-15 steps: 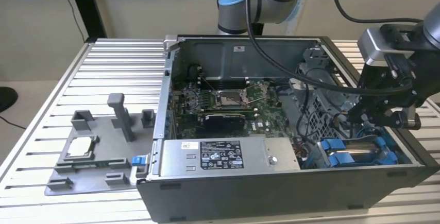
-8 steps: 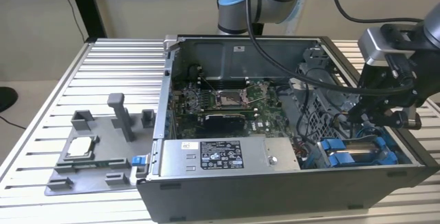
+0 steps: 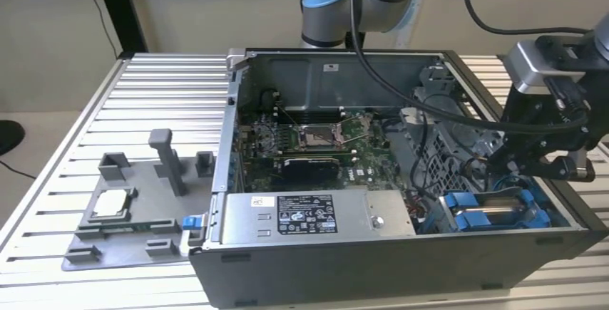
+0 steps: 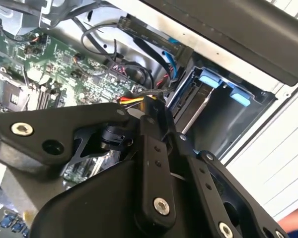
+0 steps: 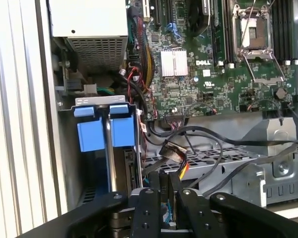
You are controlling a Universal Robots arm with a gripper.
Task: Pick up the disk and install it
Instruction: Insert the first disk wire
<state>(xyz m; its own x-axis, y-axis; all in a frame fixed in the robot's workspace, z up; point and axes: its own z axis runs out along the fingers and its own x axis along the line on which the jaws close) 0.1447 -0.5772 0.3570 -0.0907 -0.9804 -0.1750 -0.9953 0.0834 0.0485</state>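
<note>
I have the arm over the open computer case [image 3: 381,267], which lies on its side on the ribbed metal worktop [image 3: 142,96]. My end effector [image 3: 518,164] hangs inside the case at the exterior view's right, just above the drive bay in the near corner. The disk [image 3: 495,214] sits in that bay, its silver body edged by the blue plastic frame; in the first wrist view I see it [image 5: 108,148] standing on edge in the slot, the blue tabs up, close beside the power supply [image 5: 92,34]. The black fingers [image 5: 151,213] lie close together with only a thin gap between them, and nothing is gripped; they are near a bundle of black cables with a red and yellow connector [image 5: 181,171], though I cannot tell if they touch it. The motherboard [image 3: 304,142] with its open processor socket fills the middle of the case. On the worktop at the exterior view's left rests a grey fixture tray [image 3: 133,210] carrying a small square silver chip [image 3: 113,202].
</note>
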